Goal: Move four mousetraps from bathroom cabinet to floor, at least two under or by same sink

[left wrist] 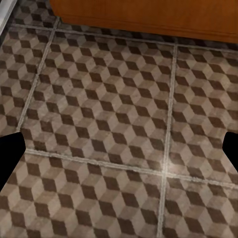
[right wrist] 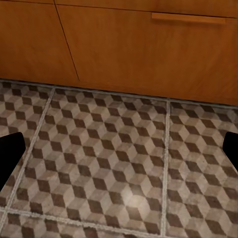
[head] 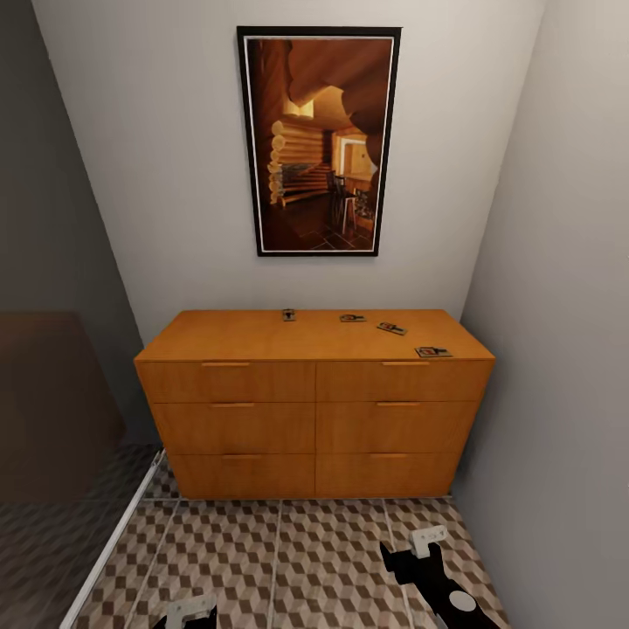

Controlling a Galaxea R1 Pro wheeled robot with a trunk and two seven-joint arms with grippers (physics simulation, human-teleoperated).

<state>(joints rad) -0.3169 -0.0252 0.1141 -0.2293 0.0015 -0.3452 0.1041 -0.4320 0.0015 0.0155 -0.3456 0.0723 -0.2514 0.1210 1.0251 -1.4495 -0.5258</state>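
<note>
The orange-brown cabinet (head: 314,402) stands against the far wall with all its drawers shut. Several mousetraps lie on its top: one near the back middle (head: 288,314), two further right (head: 353,318) (head: 391,328), and one at the front right corner (head: 433,352). Patterned bathroom floor (head: 297,559) stretches in front of it. My left gripper (head: 192,609) and right gripper (head: 425,543) hang low over the tiles, well below the cabinet top. In both wrist views the dark fingertips (left wrist: 11,153) (right wrist: 10,151) sit wide apart with nothing between them. The sink is out of view.
A framed picture (head: 319,140) hangs above the cabinet. A grey wall (head: 559,349) closes in on the right, close to the cabinet's end. At the left, a pale threshold strip (head: 114,542) borders a dark panel (head: 52,402).
</note>
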